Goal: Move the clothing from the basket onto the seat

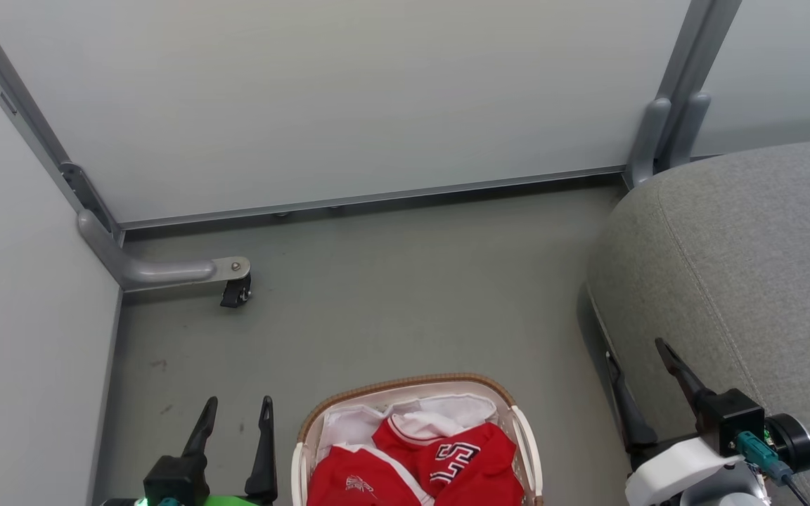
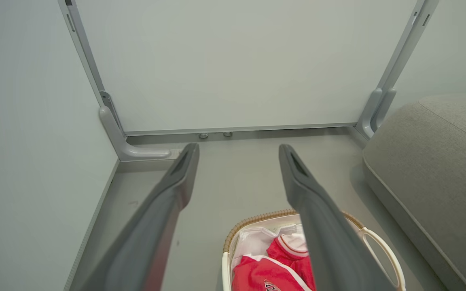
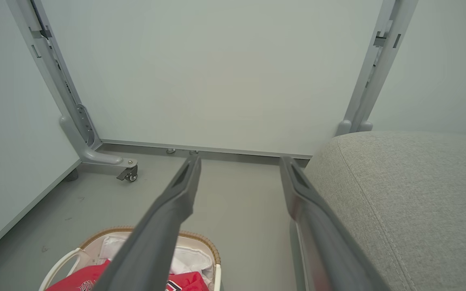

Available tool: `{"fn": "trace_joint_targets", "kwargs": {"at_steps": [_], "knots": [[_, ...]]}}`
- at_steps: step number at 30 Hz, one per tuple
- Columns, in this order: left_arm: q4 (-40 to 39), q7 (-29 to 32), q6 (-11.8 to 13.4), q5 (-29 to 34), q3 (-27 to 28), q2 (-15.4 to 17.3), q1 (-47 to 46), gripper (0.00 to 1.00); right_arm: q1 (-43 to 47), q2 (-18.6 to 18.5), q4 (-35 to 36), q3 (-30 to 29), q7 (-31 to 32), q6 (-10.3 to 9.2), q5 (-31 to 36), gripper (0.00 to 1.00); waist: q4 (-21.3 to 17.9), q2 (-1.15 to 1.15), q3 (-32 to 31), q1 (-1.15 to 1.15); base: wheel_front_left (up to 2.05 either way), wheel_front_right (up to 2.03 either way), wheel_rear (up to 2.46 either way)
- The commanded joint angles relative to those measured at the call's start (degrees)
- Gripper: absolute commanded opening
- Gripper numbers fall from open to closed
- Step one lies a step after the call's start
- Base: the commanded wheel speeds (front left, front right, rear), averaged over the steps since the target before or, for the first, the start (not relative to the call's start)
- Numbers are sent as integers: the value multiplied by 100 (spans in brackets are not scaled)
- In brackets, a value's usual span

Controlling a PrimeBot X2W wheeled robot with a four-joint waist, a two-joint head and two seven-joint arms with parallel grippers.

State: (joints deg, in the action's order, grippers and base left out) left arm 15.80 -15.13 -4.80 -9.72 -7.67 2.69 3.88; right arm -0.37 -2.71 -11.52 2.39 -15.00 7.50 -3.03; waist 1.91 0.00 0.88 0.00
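The white basket with a brown woven rim stands on the floor at the bottom centre of the head view, holding red clothing with white trim on a white liner. It shows again as the basket and the basket in the wrist views, with red clothing inside. The grey seat fills the right side. My left gripper is open, left of the basket, above the floor. My right gripper is open at the seat's front edge, right of the basket. Both hold nothing.
Pale partition panels on grey metal frames close off the back and left. A frame foot with a black caster juts onto the grey floor at the left. Another frame post stands behind the seat. Bare floor lies beyond the basket.
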Motion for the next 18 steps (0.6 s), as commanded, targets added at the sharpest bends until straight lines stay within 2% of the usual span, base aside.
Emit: {"fn": "trace_joint_targets", "kwargs": {"at_steps": [1, 8, 18], "knots": [[-9, -4, -19, 51, -50, 36, 0, 100, 3, -33, 28, -46, -28, -2, 19, 100, -15, 0, 42, 0, 0, 0, 0], [-50, -3, -121, 273, -573, 32, -366, 100, -265, -30, 216, -196, -28, -2, 33, 100, -111, 0, 552, 0, 0, 0, 0], [650, -1, -240, 659, -1593, 34, -1583, 100, -1031, -30, 607, -295, -21, -3, 94, 100, -514, 0, 2079, 0, 0, 0, 0]]}}
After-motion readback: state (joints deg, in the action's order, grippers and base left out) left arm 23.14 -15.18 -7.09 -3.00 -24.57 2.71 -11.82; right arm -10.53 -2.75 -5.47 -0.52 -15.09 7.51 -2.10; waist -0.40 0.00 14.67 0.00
